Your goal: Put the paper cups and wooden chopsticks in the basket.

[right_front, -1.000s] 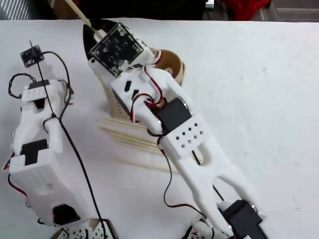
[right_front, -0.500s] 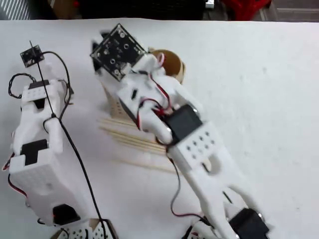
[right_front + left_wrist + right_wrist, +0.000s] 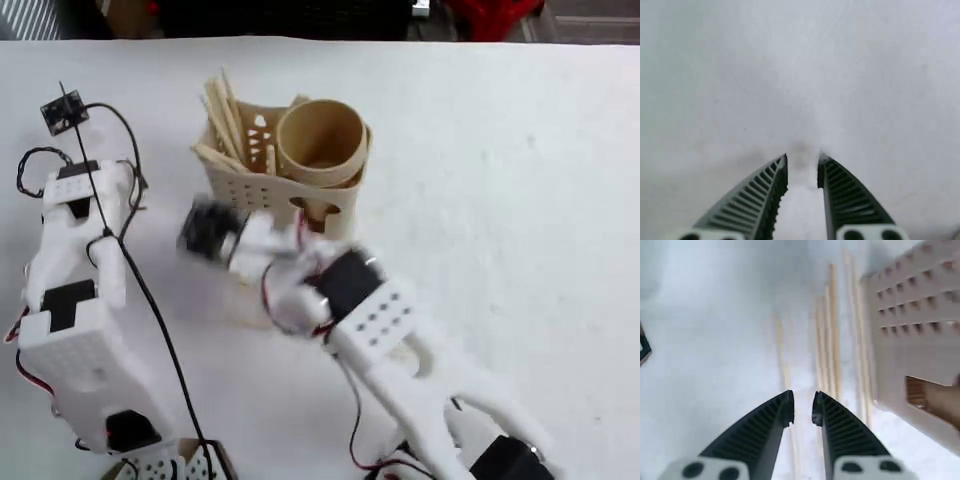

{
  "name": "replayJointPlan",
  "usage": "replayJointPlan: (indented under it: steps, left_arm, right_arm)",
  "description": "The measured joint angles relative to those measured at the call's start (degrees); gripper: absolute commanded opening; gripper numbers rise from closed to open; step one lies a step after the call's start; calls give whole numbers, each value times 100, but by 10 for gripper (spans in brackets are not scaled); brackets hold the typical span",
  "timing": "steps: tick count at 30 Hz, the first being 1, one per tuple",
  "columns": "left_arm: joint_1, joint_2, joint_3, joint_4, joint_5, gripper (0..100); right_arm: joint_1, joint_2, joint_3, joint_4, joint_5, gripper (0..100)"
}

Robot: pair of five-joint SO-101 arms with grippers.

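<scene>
By the left edge of the white table (image 3: 520, 150), your left gripper (image 3: 802, 160) hangs over bare table. Its jaws are a little apart and hold nothing. Your right gripper (image 3: 802, 407) is low over the thin pale wooden chopsticks (image 3: 827, 340) that lie flat just in front of the cream plastic basket with little holes (image 3: 240, 190). Its jaws are a little apart too, with no stick between them. I think you should open them wider, pick one stick, and put one jaw down on each side. Squeeze near its middle so it won't tip. Toward the far edge, the basket already holds a round brown paper cup (image 3: 320, 150) and some upright chopsticks (image 3: 225, 115).
</scene>
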Motion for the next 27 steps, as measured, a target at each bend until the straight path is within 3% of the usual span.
replayJointPlan:
  steps: [7, 13, 27]
  left_arm:
    - [0, 0, 0, 0, 0, 120]
    - [0, 0, 0, 0, 0, 120]
    - [0, 0, 0, 0, 0, 120]
  right_arm:
    - [-53, 9, 2004, -1785, 132, 80]
    - [-53, 9, 2426, -1987, 132, 180]
    - [-79, 1196, 2567, -2541, 387, 156]
